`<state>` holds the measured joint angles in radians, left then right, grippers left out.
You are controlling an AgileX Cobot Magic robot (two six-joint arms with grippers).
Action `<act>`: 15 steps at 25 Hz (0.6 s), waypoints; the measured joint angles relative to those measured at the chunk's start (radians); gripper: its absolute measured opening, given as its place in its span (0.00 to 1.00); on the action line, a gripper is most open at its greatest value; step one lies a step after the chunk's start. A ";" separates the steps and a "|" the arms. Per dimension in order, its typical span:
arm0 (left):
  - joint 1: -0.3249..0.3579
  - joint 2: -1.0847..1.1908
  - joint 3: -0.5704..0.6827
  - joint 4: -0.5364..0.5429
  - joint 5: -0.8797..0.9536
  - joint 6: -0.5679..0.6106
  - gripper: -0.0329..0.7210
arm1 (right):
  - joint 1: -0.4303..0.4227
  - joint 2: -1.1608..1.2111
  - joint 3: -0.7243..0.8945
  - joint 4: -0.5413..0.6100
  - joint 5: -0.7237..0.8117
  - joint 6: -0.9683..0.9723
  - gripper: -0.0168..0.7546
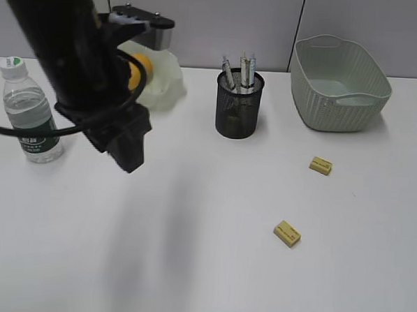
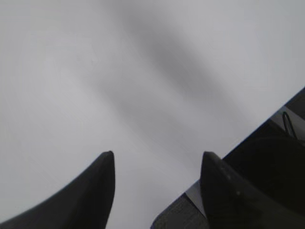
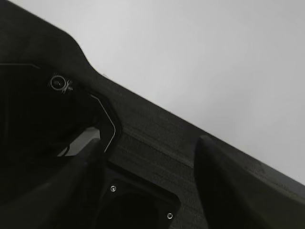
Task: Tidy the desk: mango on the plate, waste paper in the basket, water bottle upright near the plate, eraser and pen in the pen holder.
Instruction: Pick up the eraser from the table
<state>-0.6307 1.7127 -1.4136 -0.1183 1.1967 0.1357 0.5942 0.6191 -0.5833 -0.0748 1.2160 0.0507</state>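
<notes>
Erasers (image 1: 287, 233) (image 1: 320, 165): two, loose on counter (image 1: 189, 267), pen holder (image 1: 239, 105) beyond. Left gripper (image 2: 157, 164): jaws apart, empty; right gripper (image 3: 147, 152): likewise. Approach from above, squarely.

A small clear plastic water bottle with a white cap (image 1: 30, 114), standing at the left of the plain white desk (image 1: 202, 267), carries a dark green label (image 1: 38, 143) with pale print too small and blurred to read. Two small yellow rectangular blocks (image 1: 287, 233) on the right show no legible marking. Neither wrist view holds any text.
</notes>
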 joint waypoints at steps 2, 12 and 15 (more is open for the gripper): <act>0.000 -0.074 0.104 0.000 -0.037 0.000 0.62 | 0.000 0.065 0.000 0.000 -0.011 0.001 0.64; 0.000 -0.532 0.527 0.000 -0.196 0.000 0.62 | 0.000 0.432 -0.029 0.001 -0.232 -0.017 0.64; 0.000 -0.681 0.619 0.000 -0.232 0.000 0.62 | -0.002 0.554 -0.078 0.001 -0.305 -0.051 0.64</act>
<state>-0.6307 1.0312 -0.7947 -0.1182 0.9651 0.1357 0.5918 1.1730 -0.6613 -0.0739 0.9114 0.0000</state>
